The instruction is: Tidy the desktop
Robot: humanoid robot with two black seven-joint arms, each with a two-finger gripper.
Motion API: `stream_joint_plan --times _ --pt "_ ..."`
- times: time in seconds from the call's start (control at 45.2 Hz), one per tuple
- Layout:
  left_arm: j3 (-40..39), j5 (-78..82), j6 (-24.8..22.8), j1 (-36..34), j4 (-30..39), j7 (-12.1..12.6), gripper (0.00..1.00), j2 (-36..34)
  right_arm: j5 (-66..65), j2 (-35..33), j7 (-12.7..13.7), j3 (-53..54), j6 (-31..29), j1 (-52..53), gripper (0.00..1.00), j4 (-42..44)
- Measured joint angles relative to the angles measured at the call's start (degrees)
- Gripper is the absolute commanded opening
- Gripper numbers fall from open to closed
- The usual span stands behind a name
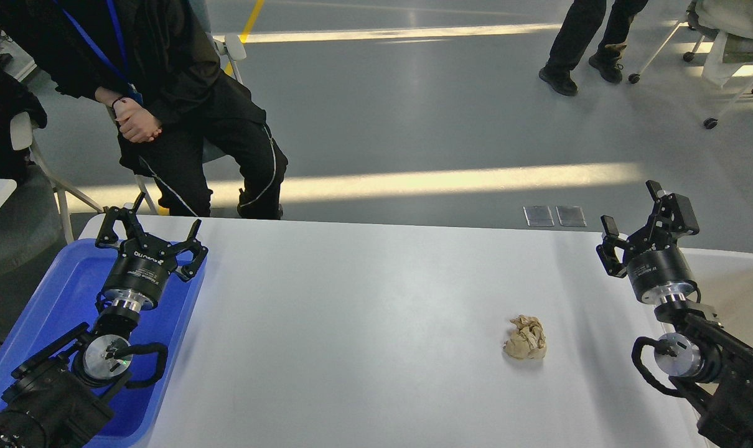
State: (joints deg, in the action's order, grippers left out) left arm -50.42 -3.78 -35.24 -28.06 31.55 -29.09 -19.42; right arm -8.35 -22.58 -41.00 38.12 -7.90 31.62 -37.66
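The white desktop (364, 311) fills the middle of the head view. A crumpled tan paper ball (526, 338) lies on it, right of centre. My left gripper (149, 227) hovers open over the far end of the blue tray, with nothing between its fingers. Over the table's right edge my right gripper (631, 214) is open and empty too, up and to the right of the paper ball.
A blue plastic tray (53, 292) sits at the left edge of the table under my left arm. An off-white bin (737, 286) stands off the right edge behind my right arm. A seated person (183, 112) is close behind the far left corner.
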Motion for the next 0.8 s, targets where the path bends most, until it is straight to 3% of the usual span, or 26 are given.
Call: stream_joint_plan --times 0.796 --pt "0.07 0.09 0.00 -0.15 0.00 0.01 1.00 0.00 0.00 -0.28 -0.06 -0.16 -0.21 -0.09 1.00 0.01"
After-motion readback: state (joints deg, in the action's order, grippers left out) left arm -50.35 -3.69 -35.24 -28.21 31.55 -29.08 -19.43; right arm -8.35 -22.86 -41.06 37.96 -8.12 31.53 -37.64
